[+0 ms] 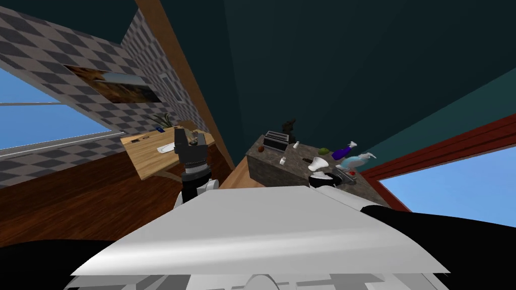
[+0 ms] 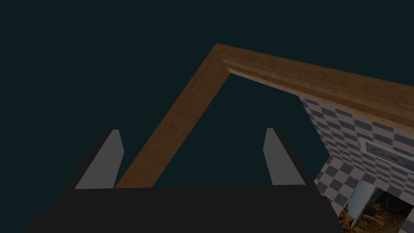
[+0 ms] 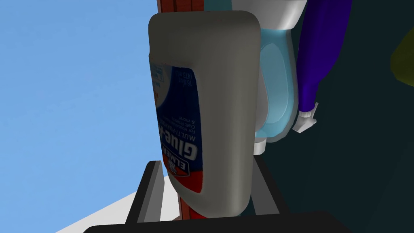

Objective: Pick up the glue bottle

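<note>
Glue bottle (image 3: 218,101) — white-grey, with a blue and red label that reads upside down in your right wrist view. It sits between the fingers of the right gripper (image 3: 207,168). Both blades press its sides, narrower than an open stance, so it is gripped. Whether it is clear of the counter (image 1: 267,163) you cannot tell. Just behind it are a pale blue spray bottle (image 3: 277,93) and a purple bottle (image 3: 321,48). Left gripper (image 2: 192,137) — fingers wide apart, holding nothing, raised before the wooden table (image 1: 151,151).
</note>
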